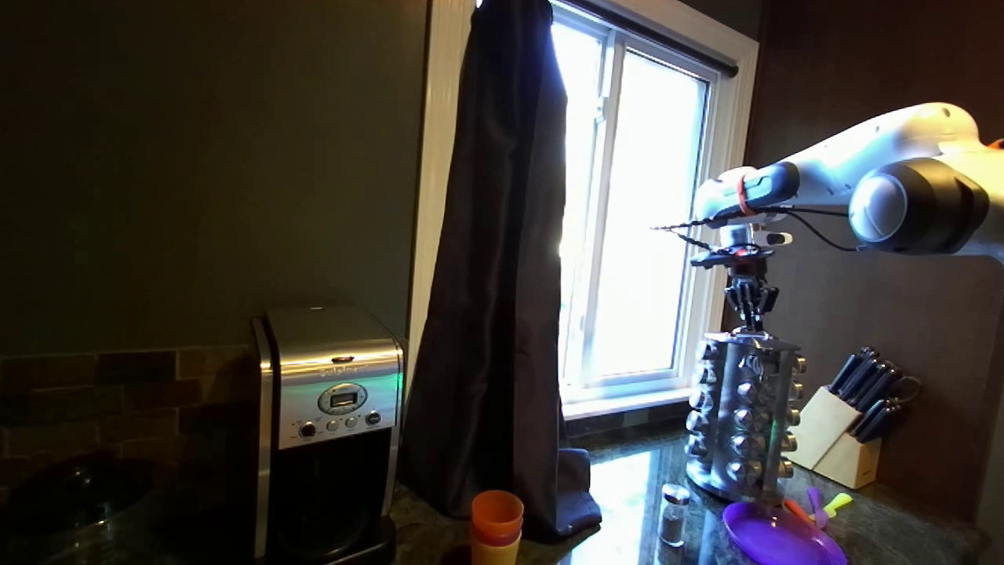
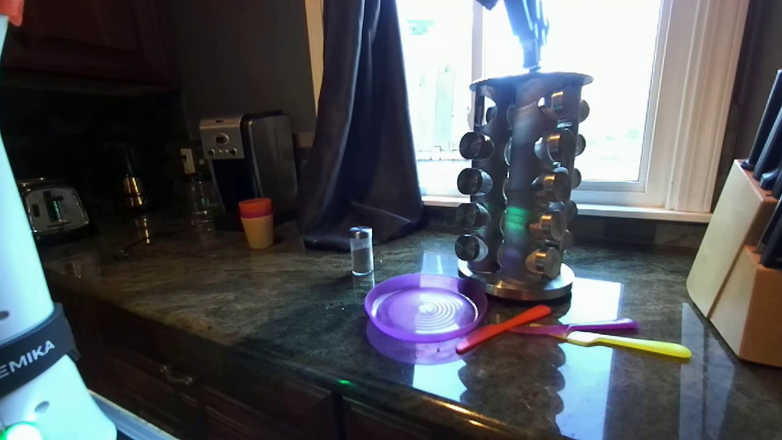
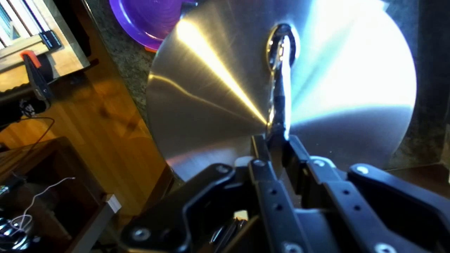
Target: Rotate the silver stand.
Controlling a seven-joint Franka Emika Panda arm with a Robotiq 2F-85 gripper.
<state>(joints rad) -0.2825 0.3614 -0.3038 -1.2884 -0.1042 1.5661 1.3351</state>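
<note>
silver stand (image 2: 524, 146), upright on the bench (image 2: 293, 293) before a window (image 1: 647, 220). tool (image 3: 277, 142) above it, pinching the chrome handle (image 3: 280, 91) that rises from the stand's round top (image 3: 197, 116) (wrist view). just beside the base: purple plate (image 2: 421, 308); near it, red utensil (image 2: 507, 328), purple utensil (image 2: 602, 326) and yellow utensil (image 2: 638, 344). farther out: glass shaker (image 2: 361, 253), knife block (image 1: 835, 439), stacked cups (image 2: 256, 226), coffee machine (image 1: 337, 428).

White robot arm (image 1: 871, 153) slopes down to wrist (image 1: 718, 200), held over tabletop (image 2: 293, 293) near its back edge. Gripper (image 3: 277, 143) points approx. straight down; fingers (image 3: 261, 149) clamped nearly tog., w/ narrow gap btwn.
</note>
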